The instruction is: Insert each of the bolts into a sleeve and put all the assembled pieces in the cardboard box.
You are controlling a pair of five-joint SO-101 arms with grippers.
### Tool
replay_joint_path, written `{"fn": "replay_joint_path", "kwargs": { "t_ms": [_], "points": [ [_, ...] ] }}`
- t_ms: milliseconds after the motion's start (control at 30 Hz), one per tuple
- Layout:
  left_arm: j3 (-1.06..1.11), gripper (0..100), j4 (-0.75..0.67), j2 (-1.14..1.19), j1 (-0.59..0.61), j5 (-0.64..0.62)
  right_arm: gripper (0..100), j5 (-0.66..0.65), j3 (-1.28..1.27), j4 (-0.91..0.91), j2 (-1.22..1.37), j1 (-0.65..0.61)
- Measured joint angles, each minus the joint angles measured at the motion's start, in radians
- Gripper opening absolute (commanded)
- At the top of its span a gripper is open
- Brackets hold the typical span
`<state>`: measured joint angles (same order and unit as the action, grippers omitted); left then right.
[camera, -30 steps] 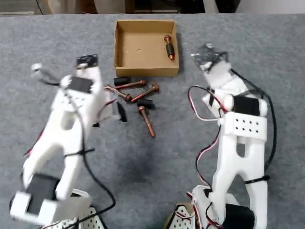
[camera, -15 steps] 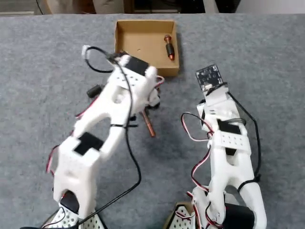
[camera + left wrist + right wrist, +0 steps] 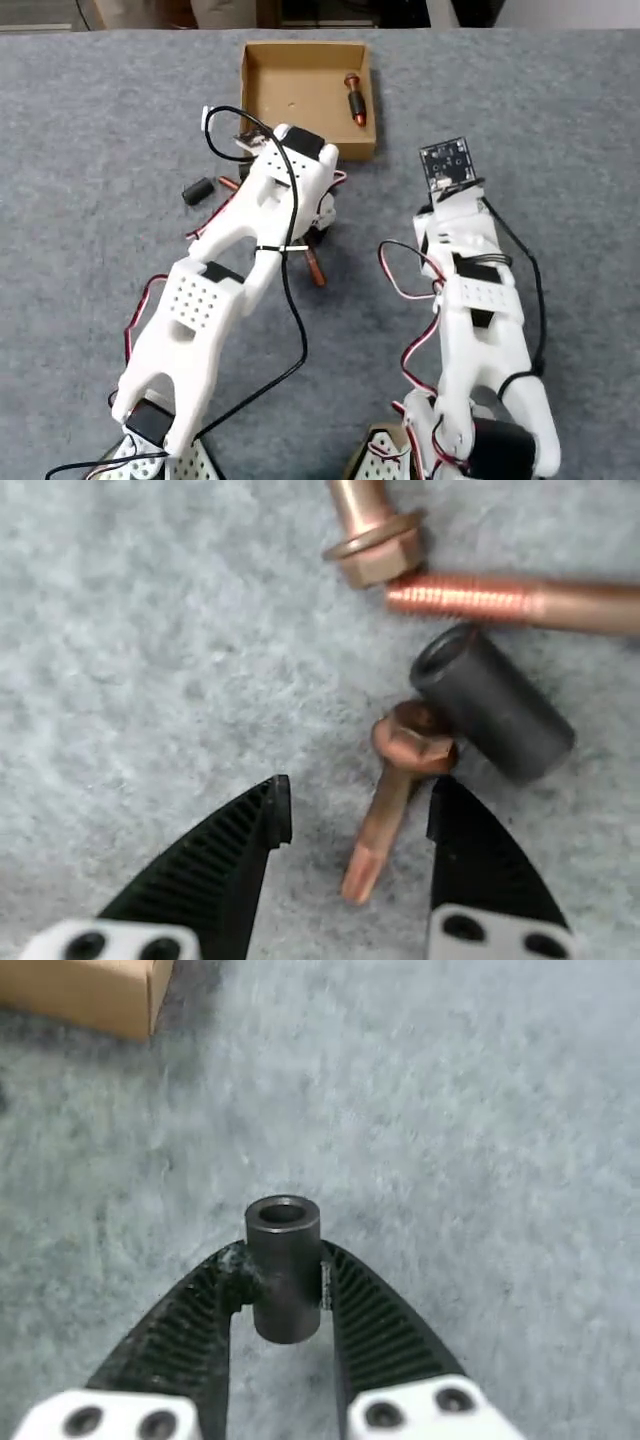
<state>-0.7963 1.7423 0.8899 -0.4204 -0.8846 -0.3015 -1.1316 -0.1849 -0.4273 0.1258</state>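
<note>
While my right gripper point(image 3: 283, 1270) is pinching one black sleeve point(image 3: 283, 1228) between its fingers, my left gripper point(image 3: 362, 805) is gaping wide around one bolt point(image 3: 392, 802), beside a second sleeve point(image 3: 495, 708) and two more bolts point(image 3: 375, 530); one assembled piece point(image 3: 354, 98) is lying in the cardboard box point(image 3: 244, 95).

coppery metal bolt point(image 3: 388, 810), matt sleeve point(image 3: 283, 1265)

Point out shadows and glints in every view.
High view: faint shadow beside the left arm. Left wrist view: the bolt glints at its head; the lying sleeve has a dark bore. Right wrist view: the held sleeve catches light on its rim.
</note>
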Motion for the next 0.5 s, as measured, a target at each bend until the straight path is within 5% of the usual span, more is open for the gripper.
{"fn": "replay_joint_path", "kwargs": {
  "t_ms": [333, 500],
  "points": [
    [-0.094, 22, 0.006, 0.127, 0.002, 0.000, 0.2, 0.000, 0.000, 0.000, 0.040, 0.000],
    [-0.186, 6, 0.008, 0.195, 0.000, 0.021, 0.2, 0.000, 0.000, 0.000, 0.041, 0.000]
  ]
}}
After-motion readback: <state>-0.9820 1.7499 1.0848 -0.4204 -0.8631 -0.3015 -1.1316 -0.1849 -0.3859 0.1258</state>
